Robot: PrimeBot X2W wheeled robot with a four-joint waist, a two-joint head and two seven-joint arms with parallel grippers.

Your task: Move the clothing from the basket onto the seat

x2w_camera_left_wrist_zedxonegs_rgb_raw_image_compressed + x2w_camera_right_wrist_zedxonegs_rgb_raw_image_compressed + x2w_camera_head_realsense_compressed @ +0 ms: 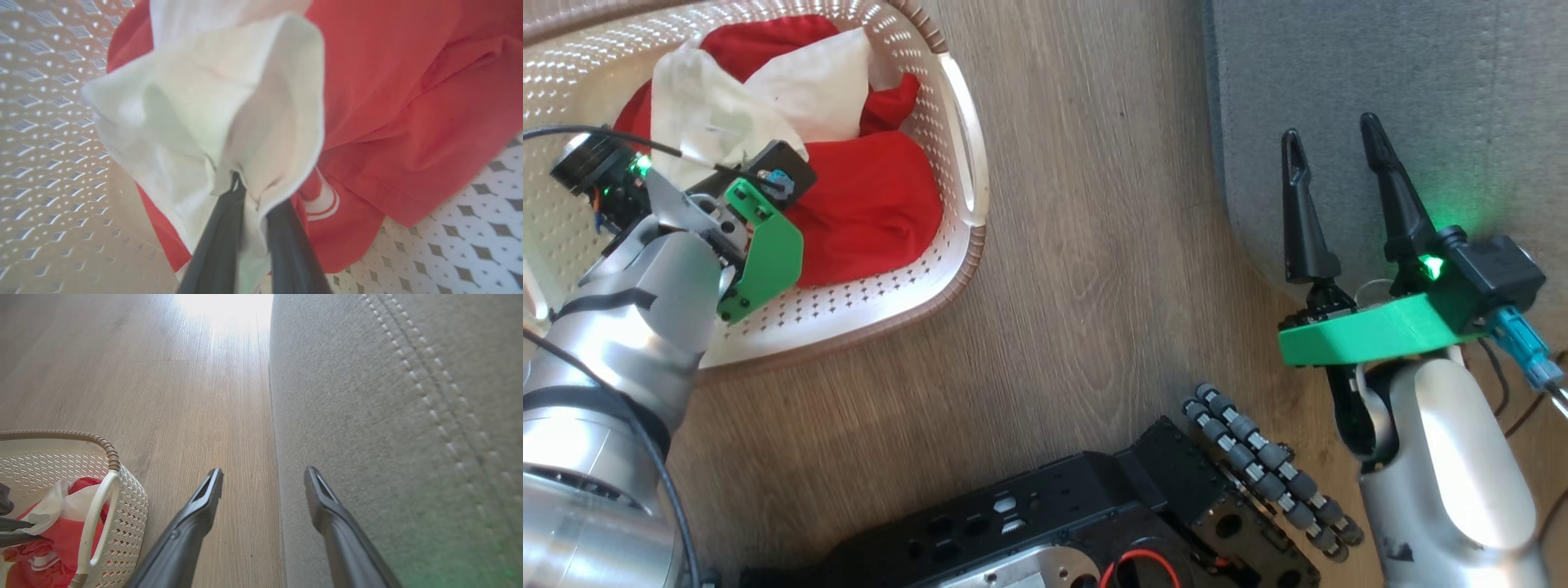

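Left fingers [218, 241] pinch white clothing [204, 102] in left wrist view; right fingers [196, 522] spread.

The head camera looks steeply down on a wood-grain plank floor [1094, 245], cream perforated plastic basket [882, 298] at ten o'clock, grey fabric sofa cushion [1380, 82] at two. The left wrist camera sits close against red-and-white cloth garments [286, 114] inside that basket. The right wrist camera faces along the floor, sharing basket and cushion.
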